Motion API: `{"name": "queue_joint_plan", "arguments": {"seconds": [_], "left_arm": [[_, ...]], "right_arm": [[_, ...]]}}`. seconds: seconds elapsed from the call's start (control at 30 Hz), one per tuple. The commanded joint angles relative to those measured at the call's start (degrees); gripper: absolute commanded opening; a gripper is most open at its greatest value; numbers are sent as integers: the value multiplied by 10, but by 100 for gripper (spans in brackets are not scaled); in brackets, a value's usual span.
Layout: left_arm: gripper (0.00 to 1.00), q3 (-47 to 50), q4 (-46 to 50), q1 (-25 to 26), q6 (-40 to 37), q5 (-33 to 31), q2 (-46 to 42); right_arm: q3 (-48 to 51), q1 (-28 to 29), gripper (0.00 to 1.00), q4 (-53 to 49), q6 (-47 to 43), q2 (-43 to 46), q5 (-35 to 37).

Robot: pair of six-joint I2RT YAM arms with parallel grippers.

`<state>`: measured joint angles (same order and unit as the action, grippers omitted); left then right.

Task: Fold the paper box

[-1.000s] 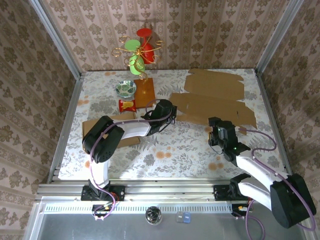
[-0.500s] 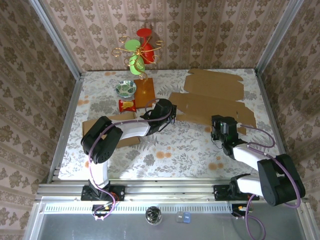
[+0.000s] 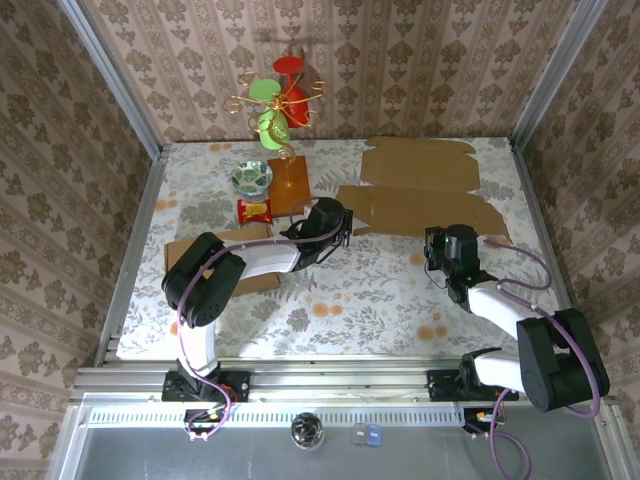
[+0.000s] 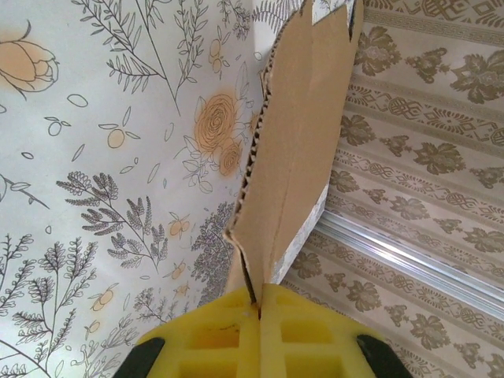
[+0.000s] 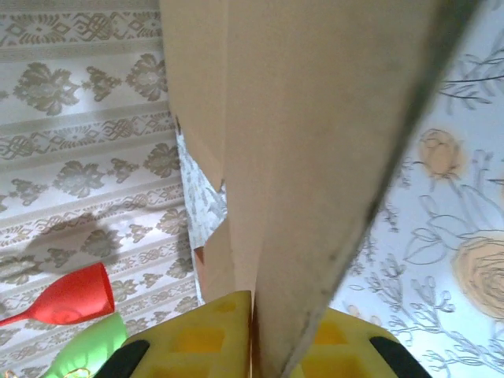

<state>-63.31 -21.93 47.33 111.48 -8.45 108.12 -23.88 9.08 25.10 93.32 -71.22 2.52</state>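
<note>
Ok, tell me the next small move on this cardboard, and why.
Probably lift both together, tilting the near panel up: the left gripper and right gripper are each shut on the near edge of the cardboard, and the sheet is not yet folded.

Left claw [image 4: 258,303] pinched closed, right claw [image 5: 252,315] pinched closed, both extended forward.

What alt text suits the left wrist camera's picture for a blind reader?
The yellow left gripper is shut on the edge of a brown cardboard sheet, held up over a floral tablecloth, with patterned wallpaper at right.
</note>
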Motion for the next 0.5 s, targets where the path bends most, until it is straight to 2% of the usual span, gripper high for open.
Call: {"name": "queue_joint_plan", "arguments": {"seconds": [0.0, 0.1, 0.17, 0.2, 0.27, 0.33, 0.47], "left_arm": [[0, 8, 4, 5, 13, 1, -22], [0, 8, 1, 4, 13, 3, -21], [0, 8, -4, 3, 9, 8, -23], [6, 10, -4, 3, 6, 11, -24], [29, 12, 4, -1, -7, 23, -34], [41, 18, 15, -5, -28, 37, -49], [47, 43, 37, -17, -91, 59, -102]], "right_arm": [[-26, -3, 9, -2, 2, -5, -8], [-38, -4, 0, -24, 4, 1, -6], [-48, -6, 0, -45, 2, 12, -5], [-54, -7, 0, -58, 0, 18, -4], [-69, -11, 0, -81, -3, 31, -5], [-85, -16, 0, -100, -7, 38, -13], [-136, -28, 0, -156, -23, 54, -34]]}}
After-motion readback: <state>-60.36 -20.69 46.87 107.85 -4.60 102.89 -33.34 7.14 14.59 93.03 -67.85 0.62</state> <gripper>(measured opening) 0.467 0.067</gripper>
